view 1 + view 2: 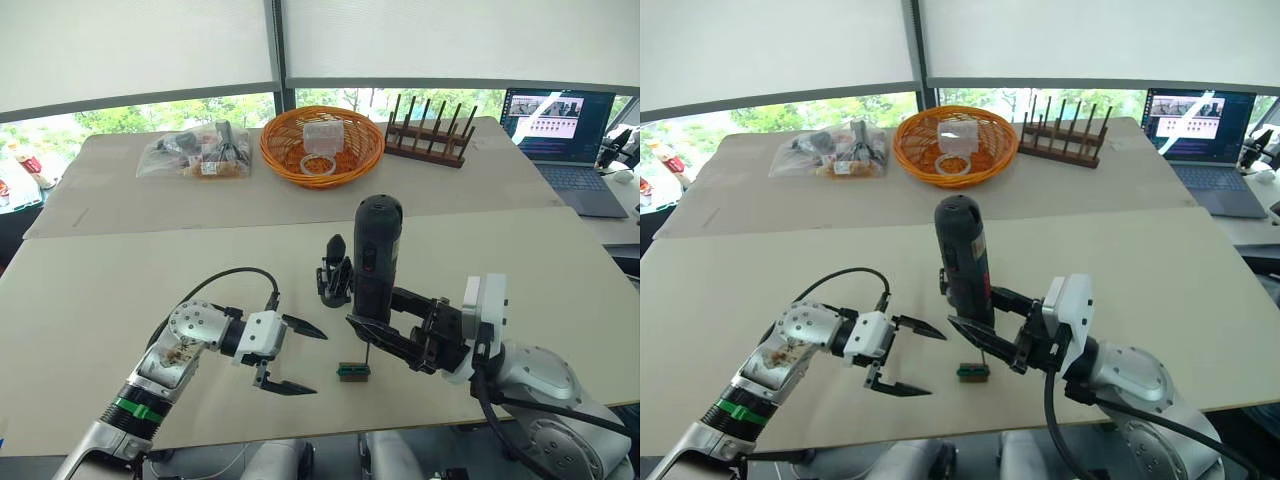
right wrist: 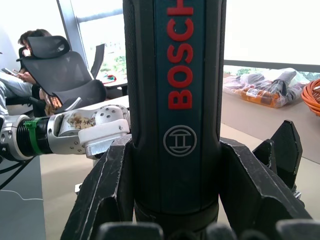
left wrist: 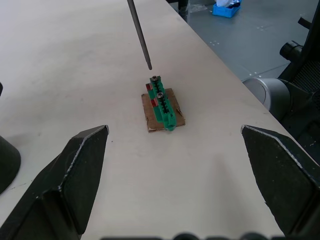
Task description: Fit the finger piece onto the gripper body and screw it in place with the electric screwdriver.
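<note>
- My left gripper [image 1: 301, 357] hangs low over the tabletop [image 1: 120, 300] with its fingers spread wide and nothing between them. They point toward the small green-and-brown block [image 1: 353, 372], which lies just ahead of the tips.
- In the left wrist view that block [image 3: 161, 106] sits centred between the fingers, with two screw heads on its upper edge. The screwdriver's thin bit [image 3: 139, 32] comes down to a point just above the farther screw, not yet touching as far as I can tell.
- The gripper body [image 1: 335, 273] stands beyond the block, just behind the screwdriver, its pointed finger up. My right arm is the nearer one.
- My right gripper [image 1: 392, 322] is closed around the lower barrel of the electric screwdriver [image 1: 376, 255], held upright, long axis vertical, bit down. The forearm reaches in level from the right.
- I cannot make out the finger piece.
</note>
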You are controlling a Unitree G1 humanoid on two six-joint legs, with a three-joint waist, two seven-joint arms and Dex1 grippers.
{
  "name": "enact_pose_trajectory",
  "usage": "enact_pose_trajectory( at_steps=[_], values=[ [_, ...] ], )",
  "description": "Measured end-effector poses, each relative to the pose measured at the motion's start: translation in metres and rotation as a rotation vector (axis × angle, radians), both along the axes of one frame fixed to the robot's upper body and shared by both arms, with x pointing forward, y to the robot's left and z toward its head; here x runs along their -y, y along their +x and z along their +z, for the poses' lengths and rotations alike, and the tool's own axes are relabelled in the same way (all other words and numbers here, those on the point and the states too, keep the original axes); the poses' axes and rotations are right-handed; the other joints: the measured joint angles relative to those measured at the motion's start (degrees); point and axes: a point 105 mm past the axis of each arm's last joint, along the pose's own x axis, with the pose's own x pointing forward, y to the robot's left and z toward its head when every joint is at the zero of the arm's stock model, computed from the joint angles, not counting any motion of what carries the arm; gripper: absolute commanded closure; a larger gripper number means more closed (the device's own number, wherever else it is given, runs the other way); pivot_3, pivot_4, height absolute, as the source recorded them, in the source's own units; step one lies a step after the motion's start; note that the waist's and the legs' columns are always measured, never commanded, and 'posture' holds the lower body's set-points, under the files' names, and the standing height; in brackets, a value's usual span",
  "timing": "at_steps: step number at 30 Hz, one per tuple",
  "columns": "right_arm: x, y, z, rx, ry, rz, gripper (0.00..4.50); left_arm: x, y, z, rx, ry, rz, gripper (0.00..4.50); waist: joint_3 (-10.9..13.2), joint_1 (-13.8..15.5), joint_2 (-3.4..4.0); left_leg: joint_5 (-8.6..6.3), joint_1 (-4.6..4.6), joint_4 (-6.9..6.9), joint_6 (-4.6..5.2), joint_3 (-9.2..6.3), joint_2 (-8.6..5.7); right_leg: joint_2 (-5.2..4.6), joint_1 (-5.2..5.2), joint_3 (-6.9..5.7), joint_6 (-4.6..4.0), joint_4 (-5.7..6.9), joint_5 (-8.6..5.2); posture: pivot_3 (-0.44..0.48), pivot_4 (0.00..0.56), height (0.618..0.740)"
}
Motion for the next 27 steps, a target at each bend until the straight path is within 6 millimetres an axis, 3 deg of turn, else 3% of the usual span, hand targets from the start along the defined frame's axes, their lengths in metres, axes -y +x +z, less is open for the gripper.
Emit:
enact_pose_trajectory(
  at_steps=[27],
  values=[
    [-0.0058, -0.0048, -0.0031, 0.004, -0.030, 0.025, 2.57, 0.0040, -0.0005, -0.0025, -0.005, 0.004, -0.001, 0.00, 0.0, 0.0, 0.00, 0.00, 0.00, 0.00, 0.00, 0.00, 0.00, 0.00, 0.00, 0.00, 0.00, 0.00, 0.00, 0.000, 0.150, 0.740]
  ],
)
